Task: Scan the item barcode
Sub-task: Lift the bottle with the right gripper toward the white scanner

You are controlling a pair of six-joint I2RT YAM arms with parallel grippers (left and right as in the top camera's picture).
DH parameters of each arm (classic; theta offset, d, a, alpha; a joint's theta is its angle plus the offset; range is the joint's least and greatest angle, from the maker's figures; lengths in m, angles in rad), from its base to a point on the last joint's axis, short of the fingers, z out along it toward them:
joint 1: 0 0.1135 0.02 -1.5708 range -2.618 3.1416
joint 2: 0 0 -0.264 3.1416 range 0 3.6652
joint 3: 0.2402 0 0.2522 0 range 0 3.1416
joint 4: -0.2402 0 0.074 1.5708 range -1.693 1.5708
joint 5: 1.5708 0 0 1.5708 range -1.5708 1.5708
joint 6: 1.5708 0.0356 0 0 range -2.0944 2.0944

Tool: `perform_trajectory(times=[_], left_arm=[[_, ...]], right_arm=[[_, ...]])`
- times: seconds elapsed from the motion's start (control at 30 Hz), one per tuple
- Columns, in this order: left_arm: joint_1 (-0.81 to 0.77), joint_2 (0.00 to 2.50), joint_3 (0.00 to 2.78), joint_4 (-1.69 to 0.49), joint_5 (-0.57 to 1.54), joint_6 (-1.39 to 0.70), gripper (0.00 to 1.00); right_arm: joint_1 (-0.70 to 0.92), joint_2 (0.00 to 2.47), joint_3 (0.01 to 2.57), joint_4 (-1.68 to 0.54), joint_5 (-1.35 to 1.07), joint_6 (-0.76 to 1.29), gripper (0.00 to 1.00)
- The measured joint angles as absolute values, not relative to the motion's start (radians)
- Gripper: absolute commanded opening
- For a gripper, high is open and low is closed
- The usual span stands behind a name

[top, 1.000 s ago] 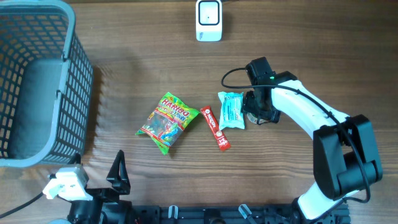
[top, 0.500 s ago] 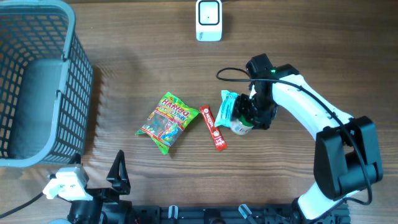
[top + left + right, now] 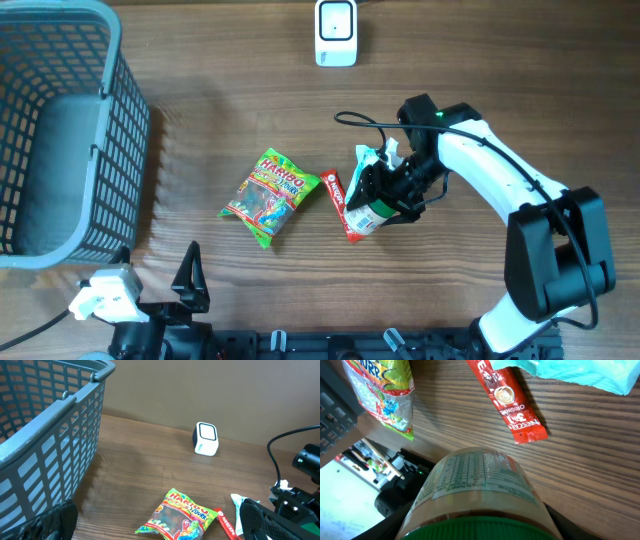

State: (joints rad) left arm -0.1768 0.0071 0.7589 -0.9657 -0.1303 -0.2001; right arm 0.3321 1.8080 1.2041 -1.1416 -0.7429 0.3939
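Right fingers (image 3: 392,190) are clamped on green-lidded jar (image 3: 368,214) mid-worktop beside Nescafe sachet (image 3: 335,190), left fingers (image 3: 189,272) wide apart, idle; tilted jar may slip, or its barcode miss scanner (image 3: 336,32) at far edge.

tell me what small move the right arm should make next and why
Probably carry the green-capped bottle across the table toward the white scanner. The right end effector grips the bottle, which is tipped on its side above the red sachet. The scanner stands well apart at the far edge, so the label is nowhere near it yet.
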Motion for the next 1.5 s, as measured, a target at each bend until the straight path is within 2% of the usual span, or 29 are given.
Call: perform_trajectory(times=[0.3, 0.43, 0.5, 0.6, 0.9, 1.1, 1.4, 1.5], left_arm=[[-0.177, 0.007, 0.759, -0.965, -0.13, -0.2, 1.0], [-0.177, 0.007, 0.759, -0.965, -0.13, -0.2, 1.0], [-0.177, 0.007, 0.759, -0.966, -0.13, -0.2, 1.0], [-0.177, 0.007, 0.759, -0.965, -0.13, -0.2, 1.0], [-0.177, 0.007, 0.759, -0.966, -0.13, -0.2, 1.0], [-0.177, 0.007, 0.759, -0.966, -0.13, -0.2, 1.0], [-0.177, 0.007, 0.759, -0.966, -0.13, -0.2, 1.0], [-0.177, 0.007, 0.759, -0.966, -0.13, -0.2, 1.0]], right_arm=[[0.332, 1.808, 1.204, -1.127, -0.753, 0.387, 0.54], [0.332, 1.808, 1.205, -0.998, -0.759, 0.403, 0.53], [0.332, 1.808, 1.206, -0.892, -0.773, 0.426, 0.49], [0.332, 1.808, 1.208, -0.712, -0.792, 0.463, 0.5], [0.332, 1.808, 1.211, -0.223, -0.784, 0.501, 0.57], [0.332, 1.808, 1.211, 0.0, -0.52, 0.477, 0.74], [0.332, 1.881, 1.222, 0.447, -0.244, 0.334, 0.8], [0.332, 1.983, 1.262, 0.46, -0.212, 0.314, 0.86]])
